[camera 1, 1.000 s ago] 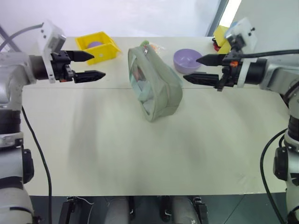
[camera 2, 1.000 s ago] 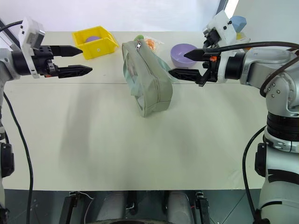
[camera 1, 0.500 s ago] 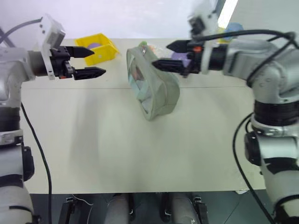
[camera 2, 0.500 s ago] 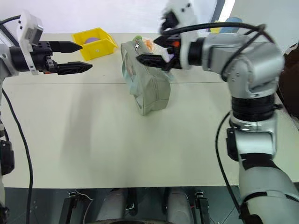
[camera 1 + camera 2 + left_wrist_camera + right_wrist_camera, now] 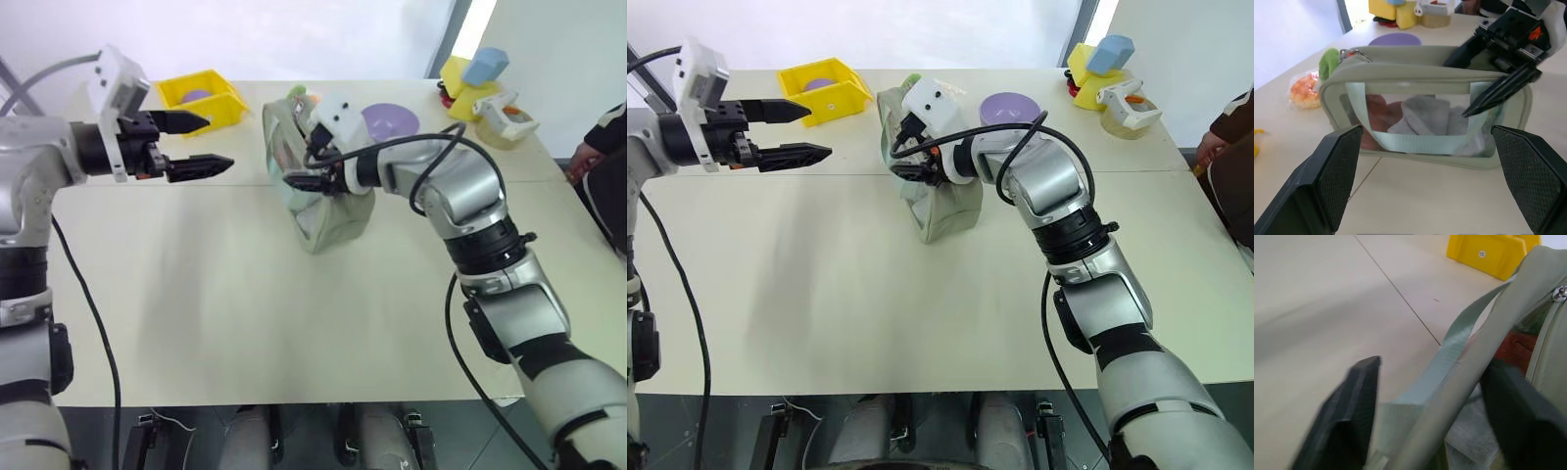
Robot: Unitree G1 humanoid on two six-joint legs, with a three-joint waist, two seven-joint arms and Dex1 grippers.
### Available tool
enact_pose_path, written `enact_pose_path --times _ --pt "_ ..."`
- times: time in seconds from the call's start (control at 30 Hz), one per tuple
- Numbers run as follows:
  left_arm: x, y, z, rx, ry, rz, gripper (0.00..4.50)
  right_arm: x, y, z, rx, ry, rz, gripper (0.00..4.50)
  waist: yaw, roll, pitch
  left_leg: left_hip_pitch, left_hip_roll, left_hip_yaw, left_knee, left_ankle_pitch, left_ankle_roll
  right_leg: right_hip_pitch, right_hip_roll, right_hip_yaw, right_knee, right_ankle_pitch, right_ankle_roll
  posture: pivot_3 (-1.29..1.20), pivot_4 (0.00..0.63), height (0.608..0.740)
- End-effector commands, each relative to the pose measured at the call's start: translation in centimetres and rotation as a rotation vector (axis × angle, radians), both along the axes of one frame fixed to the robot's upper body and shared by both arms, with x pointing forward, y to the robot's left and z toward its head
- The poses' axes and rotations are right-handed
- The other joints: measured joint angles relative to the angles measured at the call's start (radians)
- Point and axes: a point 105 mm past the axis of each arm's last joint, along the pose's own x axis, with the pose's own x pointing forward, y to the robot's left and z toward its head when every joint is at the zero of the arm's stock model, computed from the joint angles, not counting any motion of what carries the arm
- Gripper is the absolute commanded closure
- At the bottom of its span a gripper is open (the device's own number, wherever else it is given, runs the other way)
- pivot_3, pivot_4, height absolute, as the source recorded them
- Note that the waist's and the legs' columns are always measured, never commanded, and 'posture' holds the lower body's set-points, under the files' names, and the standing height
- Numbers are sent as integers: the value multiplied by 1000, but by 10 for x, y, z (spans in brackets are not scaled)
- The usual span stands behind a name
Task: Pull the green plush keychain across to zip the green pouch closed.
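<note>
The green pouch (image 5: 338, 211) stands on its side in the middle of the table, and red and white contents show through its clear window (image 5: 1425, 120). The green plush keychain (image 5: 296, 91) lies at the pouch's far end, also seen in the left wrist view (image 5: 1329, 62). My right gripper (image 5: 302, 174) is open at the pouch's top. Its fingers straddle the window-side rim and strap, one outside (image 5: 1347, 416) and one on the zip side (image 5: 1513, 416). My left gripper (image 5: 217, 142) hovers open and empty to the left of the pouch, pointing at it.
A yellow bin (image 5: 211, 98) sits at the back left and a purple bowl (image 5: 392, 121) behind the pouch. An orange item in clear wrap (image 5: 1303, 90) lies beside the keychain. Yellow and blue blocks (image 5: 470, 70) are at the back right. A person's sleeve (image 5: 607, 147) is at the right edge.
My right arm swung left and down from beside the purple bowl onto the pouch's top, and its fingers narrowed around the rim. The left gripper stayed about where it was.
</note>
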Motion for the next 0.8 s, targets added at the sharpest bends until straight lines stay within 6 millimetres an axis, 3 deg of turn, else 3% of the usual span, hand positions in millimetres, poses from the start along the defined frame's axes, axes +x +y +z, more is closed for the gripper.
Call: enact_pose_path --times 0.03,0.1,0.17,0.2,0.23,0.3,0.4,0.6,0.8 --pt "-7 4 14 -10 -58 14 0 -2 2 26 -10 -118 51 3516 1 0 0 0 0 0 2 0 0 0 0 0 1 0 0 0 150 739" --pt "-7 5 13 -10 -61 18 0 -6 4 33 -52 -210 129 4457 1 0 0 0 1 0 5 0 0 0 0 0 4 0 0 0 150 739" --pt "-6 6 13 -9 -66 25 0 -9 3 36 -125 -300 192 4457 1 0 0 0 1 0 9 -1 1 0 0 1 7 0 0 0 150 739" --pt "-5 8 16 -11 -74 34 0 -11 0 43 -244 -523 259 4457 1 0 0 0 1 0 10 -1 1 0 0 1 7 0 0 0 150 739" --pt "-4 10 18 -12 -82 44 0 -15 -3 42 -328 -633 338 4457 1 0 0 0 1 0 10 -1 1 0 0 1 8 0 0 0 150 739" --pt "-3 14 21 -8 -94 59 0 -23 -8 41 -390 -721 459 4457 2 0 0 0 1 0 11 -1 1 0 0 2 8 0 0 0 150 739" --pt "-4 15 22 -8 -96 56 0 -25 -14 37 -378 -709 521 4457 0 0 0 0 1 0 10 -1 1 0 0 2 8 0 0 0 150 739" --pt "-5 9 19 -15 -87 35 0 -22 -27 2 -454 -647 583 4457 2 0 0 0 1 0 12 -1 1 0 0 2 9 0 0 0 150 739" --pt "-4 7 19 -15 -83 26 0 -26 -23 -3 -410 -626 599 4457 5 0 0 0 1 0 13 -1 1 0 0 2 9 0 0 0 150 739"
